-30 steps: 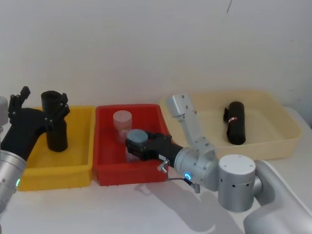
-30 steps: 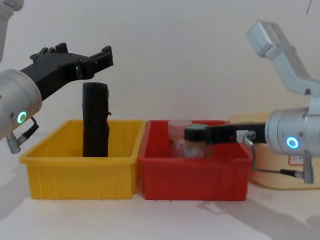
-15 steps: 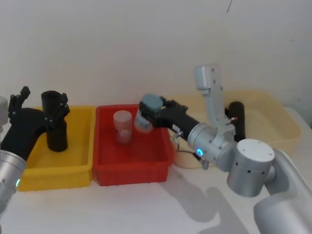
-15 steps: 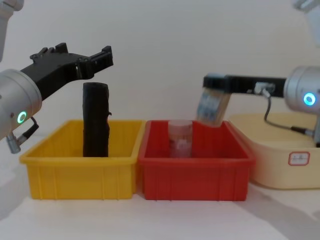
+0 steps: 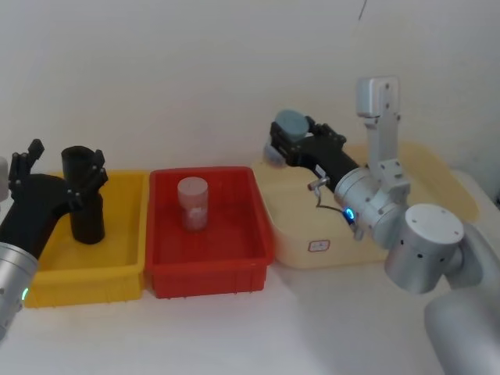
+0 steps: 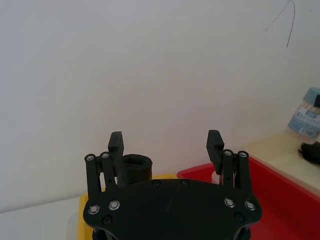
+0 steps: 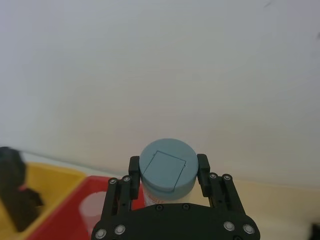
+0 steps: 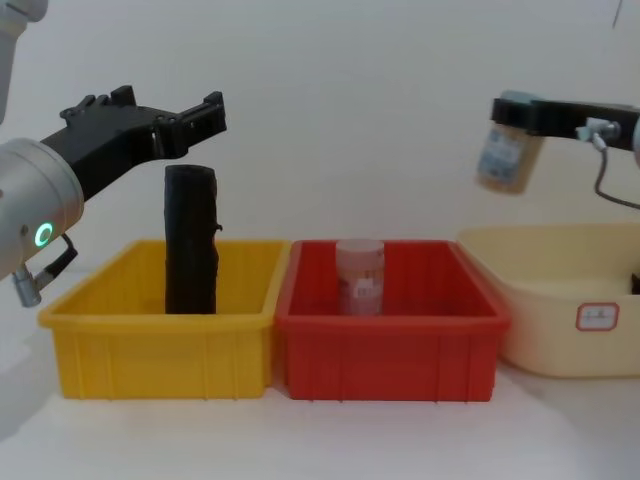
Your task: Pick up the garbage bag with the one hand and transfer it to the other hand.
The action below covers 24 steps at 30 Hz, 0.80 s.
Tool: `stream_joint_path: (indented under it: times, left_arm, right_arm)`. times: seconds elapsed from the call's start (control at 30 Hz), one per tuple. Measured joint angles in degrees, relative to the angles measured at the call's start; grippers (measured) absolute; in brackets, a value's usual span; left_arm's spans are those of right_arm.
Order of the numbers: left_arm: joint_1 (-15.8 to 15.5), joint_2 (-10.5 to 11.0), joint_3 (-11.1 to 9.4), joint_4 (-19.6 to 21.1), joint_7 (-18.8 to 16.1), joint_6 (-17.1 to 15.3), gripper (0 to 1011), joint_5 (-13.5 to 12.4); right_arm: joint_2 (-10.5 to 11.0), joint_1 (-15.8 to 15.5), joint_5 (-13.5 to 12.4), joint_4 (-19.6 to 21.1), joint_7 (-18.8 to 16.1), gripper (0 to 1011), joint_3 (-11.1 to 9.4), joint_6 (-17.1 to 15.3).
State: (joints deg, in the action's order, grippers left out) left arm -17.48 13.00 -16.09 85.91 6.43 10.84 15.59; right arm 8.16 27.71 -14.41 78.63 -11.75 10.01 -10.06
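White table [image 8: 300,440] carries red bin [image 8: 390,350]; yellow bin [image 8: 160,350] touching its left, cream tub [image 8: 570,320] right.

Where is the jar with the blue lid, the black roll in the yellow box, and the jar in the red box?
jar with the blue lid [image 7: 167,172], right wrist view, on its lid top.
black roll [image 8: 190,240], chest view, mid-body.
jar in the red box [image 5: 193,204], head view, on its side.

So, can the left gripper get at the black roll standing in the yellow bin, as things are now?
Probably yes. The left gripper is open and hangs just above the top of the upright black roll in the yellow bin. Nothing lies between them, and the right gripper, shut on a jar, is far off.
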Motion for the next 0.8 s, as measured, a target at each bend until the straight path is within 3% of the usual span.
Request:
stream_joint_path:
  times: [0.33, 0.53, 0.6, 0.8]
  left_arm:
    - [0.0, 0.0, 0.0, 0.0, 0.0, 0.0, 1001, 0.0]
    - [0.0, 0.0, 0.0, 0.0, 0.0, 0.0, 1000, 0.0]
    - [0.0, 0.0, 0.0, 0.0, 0.0, 0.0, 1000, 0.0]
    - [0.0, 0.0, 0.0, 0.0, 0.0, 0.0, 1000, 0.0]
  right_arm:
    - [2.0, 1.7, 4.8, -4.5, 2.8, 661, -0.1, 4.3]
    - [3.5, 2.3, 7.8, -7.4, 3.8, 802, 0.7, 6.0]
    - [3.8, 2.4, 8.8, -8.1, 4.0, 890, 0.9, 6.3]
    - [4.4, 2.4, 9.8, -9.2, 4.1, 1001, 0.9, 6.6]
